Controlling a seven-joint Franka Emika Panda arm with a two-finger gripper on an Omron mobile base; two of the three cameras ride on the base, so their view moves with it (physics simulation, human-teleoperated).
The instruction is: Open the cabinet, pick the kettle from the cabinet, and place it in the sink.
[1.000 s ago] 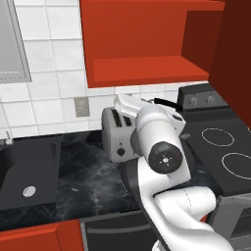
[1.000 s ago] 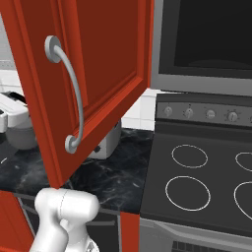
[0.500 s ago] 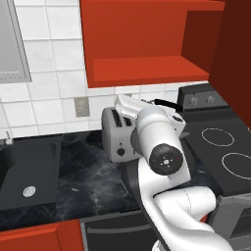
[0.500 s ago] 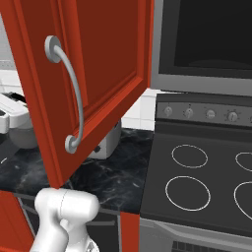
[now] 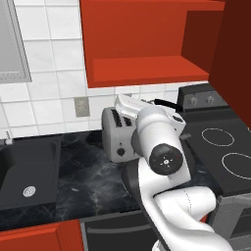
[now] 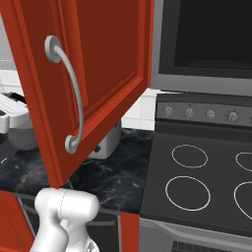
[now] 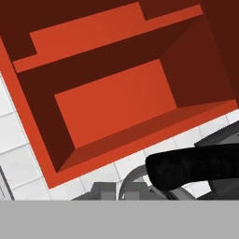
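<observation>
Kettle (image 7: 196, 167) hangs by the grey metal side of its handle in the clenched gripper (image 7: 122, 190), close by the toaster (image 5: 115, 137) below the open cabinet (image 5: 147, 71) — swinging toward the sink (image 5: 29, 166) could clip that toaster, or the thin pinch could slip.

The arm (image 5: 162, 162) is glossy white, built of fat rounded links that swell at each joint like stacked elbows of pipe. One joint (image 5: 166, 159) faces me with a round dark cap, black with a small pale mark and tiny dots at its centre, ringed by a thin dark seam. Darker grey bands show where one link meets the next. From the other side a lower link (image 6: 66, 211) appears as a smooth white cylinder with softly rounded corners, shaded grey underneath. No cables or lettering are visible.
</observation>
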